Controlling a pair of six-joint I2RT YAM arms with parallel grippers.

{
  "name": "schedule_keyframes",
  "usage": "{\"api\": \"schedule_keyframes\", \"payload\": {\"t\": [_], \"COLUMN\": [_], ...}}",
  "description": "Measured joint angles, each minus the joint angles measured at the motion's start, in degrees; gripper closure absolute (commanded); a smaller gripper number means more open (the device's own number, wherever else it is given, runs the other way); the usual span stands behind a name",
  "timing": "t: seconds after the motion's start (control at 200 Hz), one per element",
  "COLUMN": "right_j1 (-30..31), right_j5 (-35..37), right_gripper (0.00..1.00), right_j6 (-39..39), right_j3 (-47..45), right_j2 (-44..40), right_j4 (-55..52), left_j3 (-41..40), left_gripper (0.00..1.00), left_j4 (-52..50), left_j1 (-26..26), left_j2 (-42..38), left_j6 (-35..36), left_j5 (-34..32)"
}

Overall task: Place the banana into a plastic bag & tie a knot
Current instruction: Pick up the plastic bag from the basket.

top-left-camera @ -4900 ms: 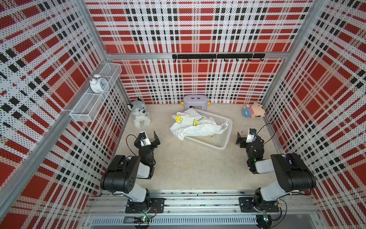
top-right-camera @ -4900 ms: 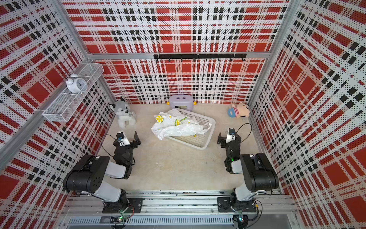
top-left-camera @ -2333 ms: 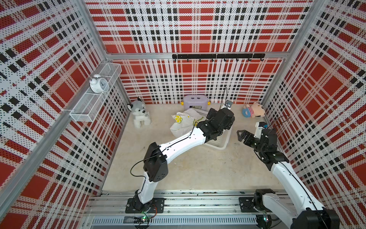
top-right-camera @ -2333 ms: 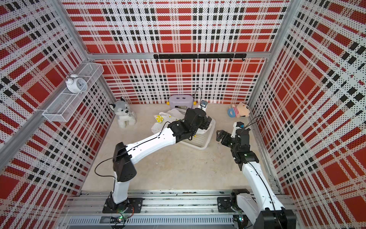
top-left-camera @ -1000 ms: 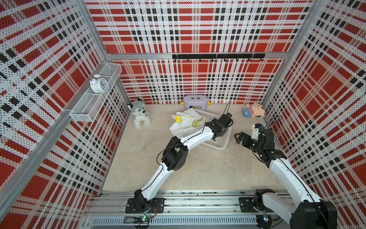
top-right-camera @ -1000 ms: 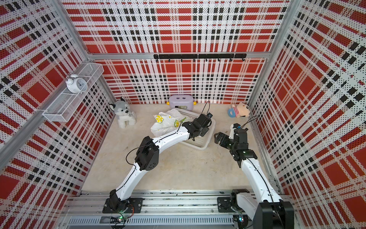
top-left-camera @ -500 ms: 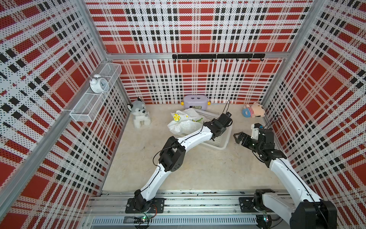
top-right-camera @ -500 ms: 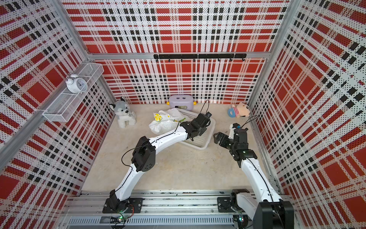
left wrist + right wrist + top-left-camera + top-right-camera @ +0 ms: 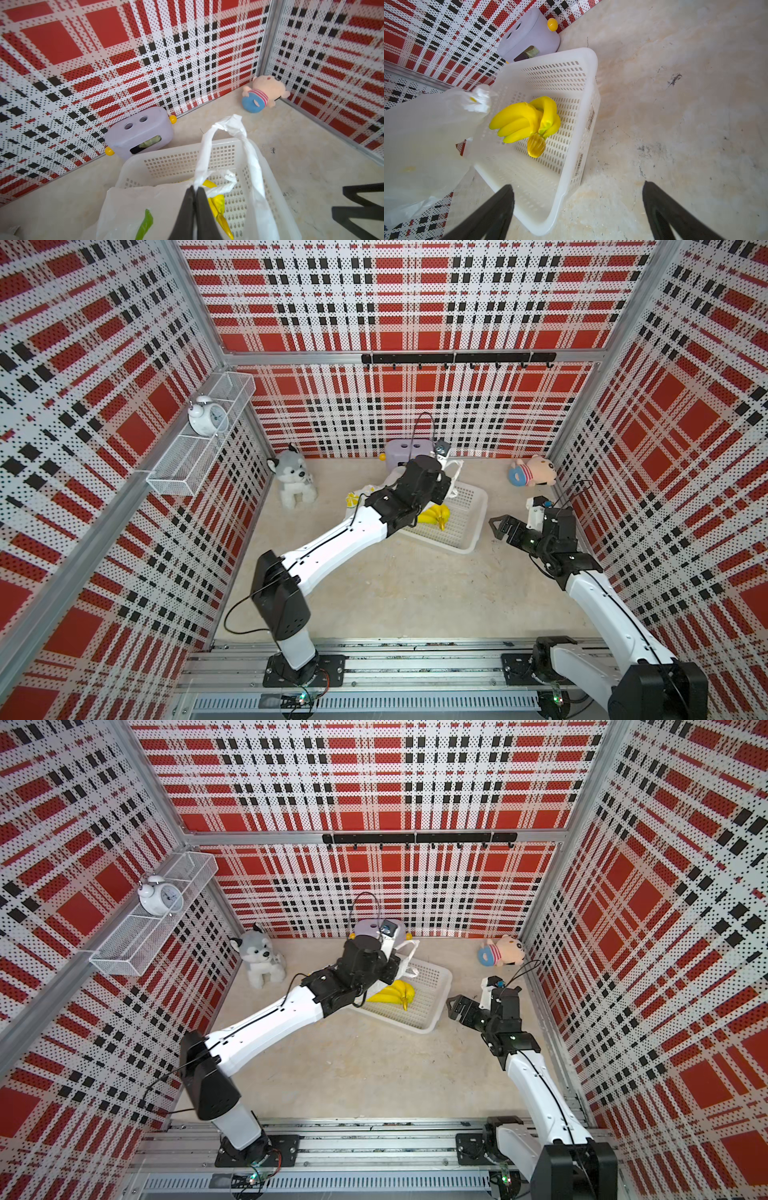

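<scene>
Only the left wrist view showed the left gripper pinched shut on the plastic bag, right by its loop handle. In both top views the arm hid that grip. Only the right wrist view showed the whole banana. It lay inside the white basket, beside the bag and not in it. The right gripper was wide open near the basket and held nothing. The banana was a bright yellow, smooth, curved bunch joined at one stem. The bag was thin, white and crinkly.
</scene>
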Motion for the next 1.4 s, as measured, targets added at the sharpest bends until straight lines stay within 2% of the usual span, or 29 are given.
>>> {"api": "schedule_keyframes", "payload": {"t": [0.11, 0.245, 0.261, 0.281, 0.371, 0.441, 0.541, 0.802, 1.037, 1.167, 1.333, 1.398], "right_j1": [1.64, 6.60, 7.19, 8.07, 11.06, 12.85, 14.95, 19.52, 24.02, 26.40, 29.03, 29.55], "right_j5": [0.09, 0.00, -0.07, -0.02, -5.97, -8.28, -10.95, -17.49, -17.44, -16.81, -15.15, -13.70], "right_gripper": [0.00, 0.00, 0.06, 0.07, 0.09, 0.12, 0.12, 0.07, 0.09, 0.27, 0.82, 0.94], "right_j6": [0.00, 0.00, 0.00, 0.00, -0.94, -1.73, -2.62, -0.31, -0.04, -0.35, -1.36, -1.11], "right_j3": [1.49, 4.31, 4.70, 5.20, 7.06, 9.38, 12.20, 13.03, 21.77, 26.01, 28.65, 29.11], "right_j2": [0.55, 3.02, 3.43, 4.00, 6.49, 8.44, 10.95, 13.46, 21.66, 25.77, 27.52, 27.47], "right_j4": [0.07, 0.15, 0.17, 0.15, 4.11, 5.73, 8.04, 17.16, 19.39, 19.15, 18.36, 17.99], "left_j3": [-7.80, -14.56, -15.08, -15.74, -18.67, -20.70, -24.02, -27.39, -28.02, -28.02, -28.02, -28.02], "left_gripper": [0.95, 0.95, 0.96, 0.96, 0.98, 0.98, 0.98, 0.98, 0.99, 0.99, 1.00, 1.00], "left_j4": [2.93, 5.57, 5.70, 6.01, 6.78, 7.15, 7.56, 7.87, 8.04, 8.00, 7.87, 7.61], "left_j1": [3.43, 6.73, 6.95, 7.15, 7.98, 8.50, 9.55, 11.89, 12.50, 12.92, 15.32, 16.85], "left_j2": [-7.85, -15.80, -16.52, -17.35, -21.22, -23.80, -27.43, -30.38, -31.80, -33.64, -37.53, -39.19], "left_j6": [-2.86, -6.27, -6.60, -6.88, -8.50, -9.20, -10.23, -11.98, -12.63, -13.20, -13.73, -13.86], "left_j5": [5.27, 11.28, 11.76, 12.37, 14.67, 16.04, 18.45, 24.85, 29.24, 31.15, 34.10, 35.04]}}
